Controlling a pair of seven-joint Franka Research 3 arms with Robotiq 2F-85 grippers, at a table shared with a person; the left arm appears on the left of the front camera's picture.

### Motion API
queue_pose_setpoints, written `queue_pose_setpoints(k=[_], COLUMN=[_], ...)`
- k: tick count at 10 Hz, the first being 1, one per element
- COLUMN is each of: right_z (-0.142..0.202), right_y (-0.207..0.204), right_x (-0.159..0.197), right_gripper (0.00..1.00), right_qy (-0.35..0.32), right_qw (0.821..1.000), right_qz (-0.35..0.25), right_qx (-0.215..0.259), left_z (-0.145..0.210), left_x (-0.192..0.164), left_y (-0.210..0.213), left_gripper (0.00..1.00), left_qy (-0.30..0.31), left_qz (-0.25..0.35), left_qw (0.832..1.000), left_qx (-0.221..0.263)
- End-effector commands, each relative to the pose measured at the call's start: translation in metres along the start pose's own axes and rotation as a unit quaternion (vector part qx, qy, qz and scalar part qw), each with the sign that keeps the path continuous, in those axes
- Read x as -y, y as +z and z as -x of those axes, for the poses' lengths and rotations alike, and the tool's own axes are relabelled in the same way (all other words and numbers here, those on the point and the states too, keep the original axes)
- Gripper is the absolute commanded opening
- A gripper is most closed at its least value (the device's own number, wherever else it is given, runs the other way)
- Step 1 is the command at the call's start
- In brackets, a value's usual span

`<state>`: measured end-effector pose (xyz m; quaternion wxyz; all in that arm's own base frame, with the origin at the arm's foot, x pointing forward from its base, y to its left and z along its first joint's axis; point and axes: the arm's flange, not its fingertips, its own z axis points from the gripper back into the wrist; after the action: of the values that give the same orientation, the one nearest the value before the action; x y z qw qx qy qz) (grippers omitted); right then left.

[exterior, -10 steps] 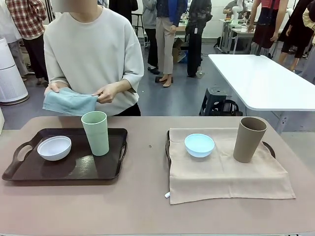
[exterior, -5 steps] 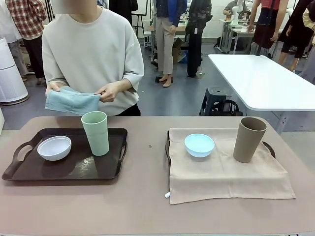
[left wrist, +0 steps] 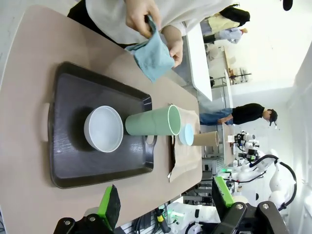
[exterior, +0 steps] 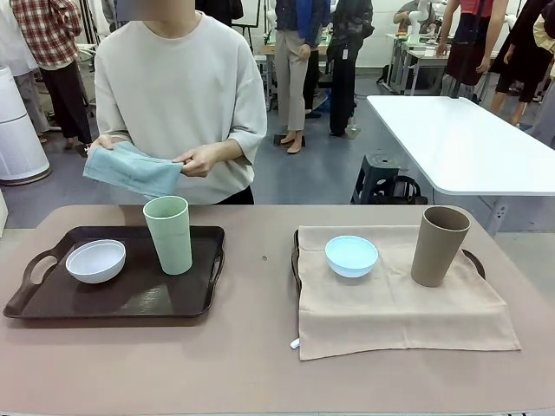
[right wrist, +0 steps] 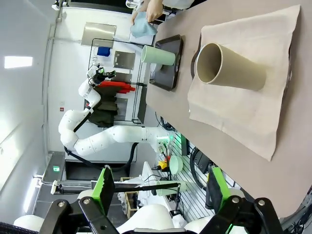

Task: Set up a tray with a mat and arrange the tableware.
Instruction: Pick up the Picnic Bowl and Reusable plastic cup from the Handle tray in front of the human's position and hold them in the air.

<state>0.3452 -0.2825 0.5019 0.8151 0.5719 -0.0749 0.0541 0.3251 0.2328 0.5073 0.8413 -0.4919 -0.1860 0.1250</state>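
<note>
On the surface (exterior: 260,373) a dark tray (exterior: 130,305) is set at the robot's left, and a beige mat (exterior: 390,314) is spread over a second tray (exterior: 296,260) at its right. A blue cloth (exterior: 130,171) is held by the person beyond. The pale green tumbler (exterior: 168,234) and white bowl (exterior: 95,261) are stood on the dark tray, the tan tumbler (exterior: 440,245) and light blue bowl (exterior: 351,256) on the mat. The left hand (left wrist: 165,199) and right hand (right wrist: 160,184) are held wide open and empty.

white bowl (exterior: 95,261), green tumbler (exterior: 168,234) on tray (exterior: 121,302)
</note>
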Motion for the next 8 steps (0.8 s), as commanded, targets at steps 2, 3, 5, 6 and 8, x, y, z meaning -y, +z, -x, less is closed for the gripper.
queue_pose_setpoints(k=[2,3,5,6,8], right_z=[0.0001,0.0001,0.0001,0.0001,0.0001], right_y=[-0.0002,-0.0002,-0.0002,-0.0002,-0.0002], right_x=[0.0002,0.0002,0.0002,0.0002,0.0002], right_gripper=[1.0,1.0,1.0,1.0,1.0], right_qy=[0.0,0.0,0.0,0.0,0.0], right_qw=[1.0,1.0,1.0,1.0,1.0], right_qz=[-0.001,-0.001,-0.001,-0.001,-0.001], right_qx=[0.0,0.0,0.0,0.0,0.0], left_z=[0.0007,0.0007,0.0007,0.0007,0.0007], left_x=[-0.0008,-0.0008,-0.0008,-0.0008,-0.0008], left_y=[0.0013,0.0013,0.0013,0.0013,0.0013], left_gripper=[1.0,1.0,1.0,1.0,1.0], left_qy=[-0.001,-0.001,-0.001,-0.001,-0.001], left_qz=[0.007,0.007,0.007,0.007,0.007], left_qw=[1.0,1.0,1.0,1.0,1.0], left_qx=[0.001,0.001,0.001,0.001,0.001])
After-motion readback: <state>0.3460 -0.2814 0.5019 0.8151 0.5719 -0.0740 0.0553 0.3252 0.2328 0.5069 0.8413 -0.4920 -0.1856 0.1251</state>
